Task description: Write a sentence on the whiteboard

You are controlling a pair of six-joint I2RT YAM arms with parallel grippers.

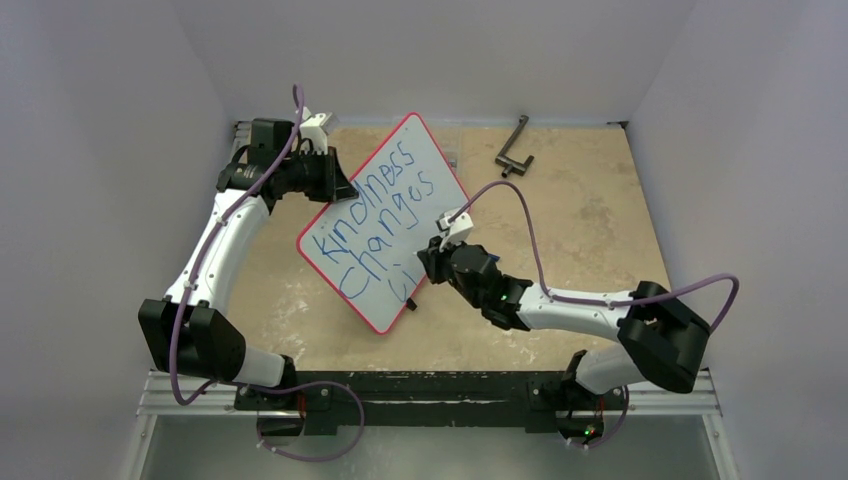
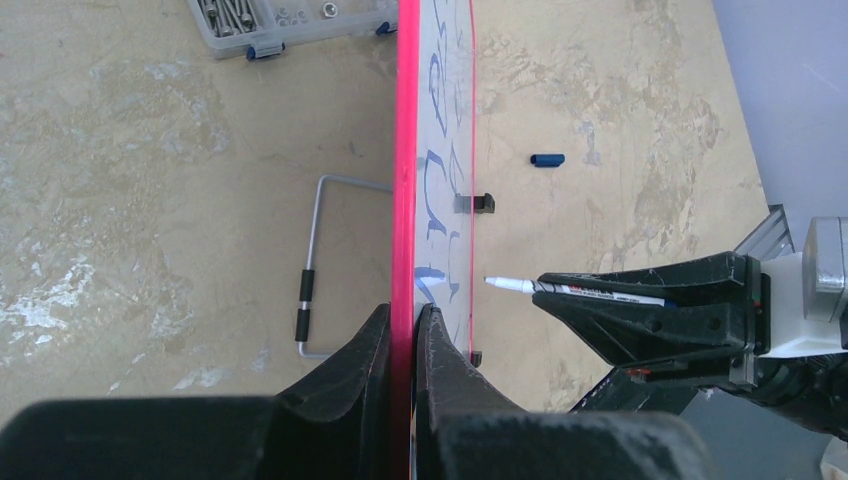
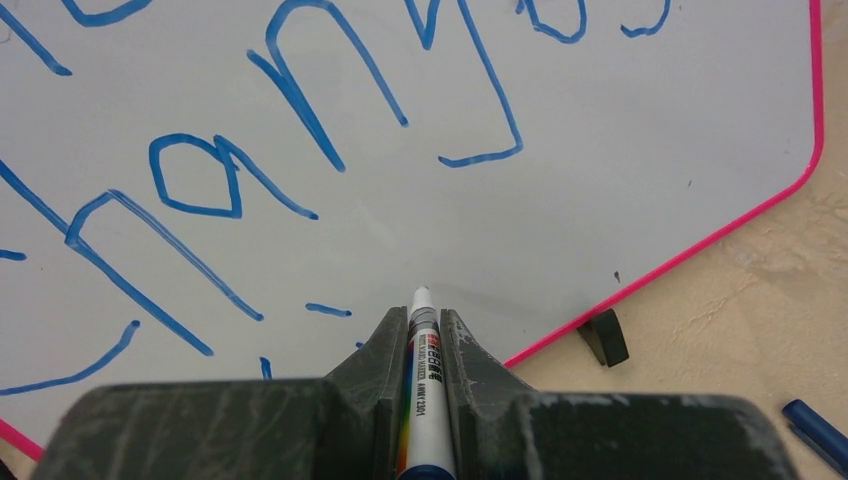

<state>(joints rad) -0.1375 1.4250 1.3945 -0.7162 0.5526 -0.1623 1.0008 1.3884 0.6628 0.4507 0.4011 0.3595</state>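
Note:
The whiteboard (image 1: 385, 215), white with a thin red rim, stands tilted on the table. My left gripper (image 1: 340, 188) is shut on its upper left rim; in the left wrist view the fingers (image 2: 385, 345) pinch the red edge (image 2: 406, 150). The blue sentence (image 1: 385, 210) reads "Kindness changes", with a few strokes of a third line below. My right gripper (image 3: 421, 318) is shut on a white marker (image 3: 423, 370). The marker's tip (image 2: 492, 283) points at the board's lower part, very close to it; I cannot tell whether it touches.
A blue marker cap (image 2: 547, 159) lies on the tan table beyond the board. A clear compartment box (image 2: 290, 20) sits at the far side. A bent metal handle (image 1: 514, 148) lies at the back. A black clip (image 3: 605, 337) props the board's rim.

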